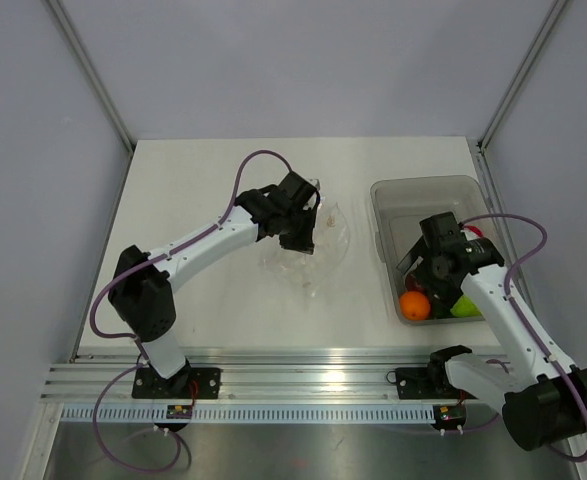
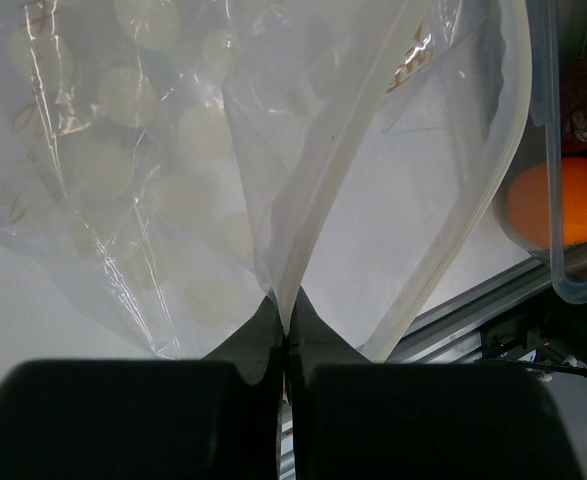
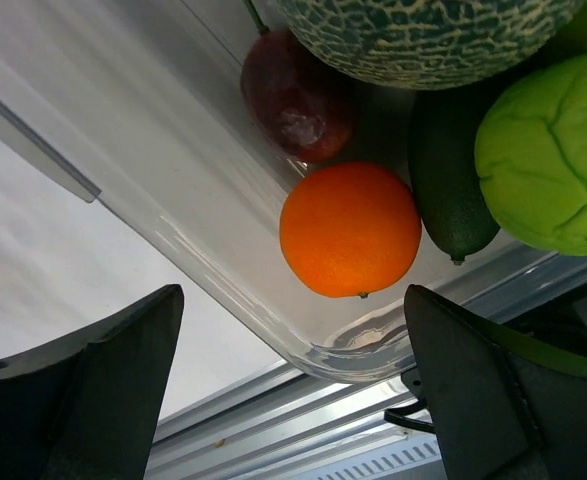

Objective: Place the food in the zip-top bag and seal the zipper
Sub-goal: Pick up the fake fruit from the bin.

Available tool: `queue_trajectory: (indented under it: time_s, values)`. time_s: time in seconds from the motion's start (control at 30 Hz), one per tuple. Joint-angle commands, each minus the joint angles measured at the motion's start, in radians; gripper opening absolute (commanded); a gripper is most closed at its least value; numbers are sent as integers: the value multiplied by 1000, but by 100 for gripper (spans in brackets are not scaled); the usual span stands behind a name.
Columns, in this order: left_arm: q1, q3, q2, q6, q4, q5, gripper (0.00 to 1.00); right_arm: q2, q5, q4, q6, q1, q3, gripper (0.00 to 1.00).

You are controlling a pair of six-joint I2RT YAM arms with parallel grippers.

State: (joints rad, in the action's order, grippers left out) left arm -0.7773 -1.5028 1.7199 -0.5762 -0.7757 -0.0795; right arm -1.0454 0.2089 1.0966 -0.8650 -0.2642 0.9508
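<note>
Resting near the middle of the white desk (image 1: 193, 190), the small crinkly transparent zip-top bag (image 1: 318, 250) with white polka dots is gripped at its rim by the left end effector (image 1: 298, 232). In the left wrist view, the black jaws are pressed together on the thin clear press-seal zipper (image 2: 318, 210). One strip rises from the fingertips and the other bows away to the right, so the mouth stands parted. The food lies well apart from the bag, inside a grey translucent rectangular plastic tub (image 1: 423, 188) at the desk's right side. The right wrist view shows a glossy round orange (image 3: 350, 230) against the tub's near wall. Just beside it is a dark green oval fruit (image 3: 453, 175), with a dark red plum-like ball (image 3: 295, 95) beyond. A pale green wrinkled round (image 3: 548, 155) sits to the right, and a netted green melon (image 3: 423, 35) is cut off by the upper edge. The right end effector (image 3: 293, 300) hangs above the tub's near end, its jaws spread wide and holding nothing, with the orange framed between them.
</note>
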Motion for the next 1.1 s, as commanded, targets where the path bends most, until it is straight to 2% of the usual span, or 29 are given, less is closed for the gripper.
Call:
queue_trajectory:
  time_s: [0.0, 0.23, 0.43, 0.53, 0.57, 0.63, 0.67, 0.8, 0.9, 1.07]
  values:
    - [1, 0, -26, 15, 36, -20, 0, 28, -2, 31, -120, 11, -40, 99]
    - [1, 0, -29, 30, 36, -31, 0, 8, -9, 3, -169, 29, -139, 100]
    - [1, -5, -28, 32, 24, -34, 0, -16, -91, -96, -172, 39, -224, 99]
    - [1, -25, -20, 30, 10, -29, 0, -51, -83, -132, -174, 39, -236, 98]
    - [1, -30, -20, 29, 12, -29, 0, -51, -80, -136, -175, 39, -239, 96]
    - [1, -33, -19, 29, 12, -32, 0, -47, -71, -141, -177, 39, -242, 86]
    - [1, -33, -17, 29, 13, -32, 0, -39, -56, -138, -178, 39, -238, 77]
    - [1, -24, -14, 27, 18, -39, 0, 7, -4, -95, -177, 39, -199, 59]
    - [1, -20, -6, 24, 24, -43, 0, 41, 39, -52, -161, 37, -141, 51]
    - [1, -40, 12, 33, 21, -43, 0, 65, 89, 12, -105, 39, -9, 44]
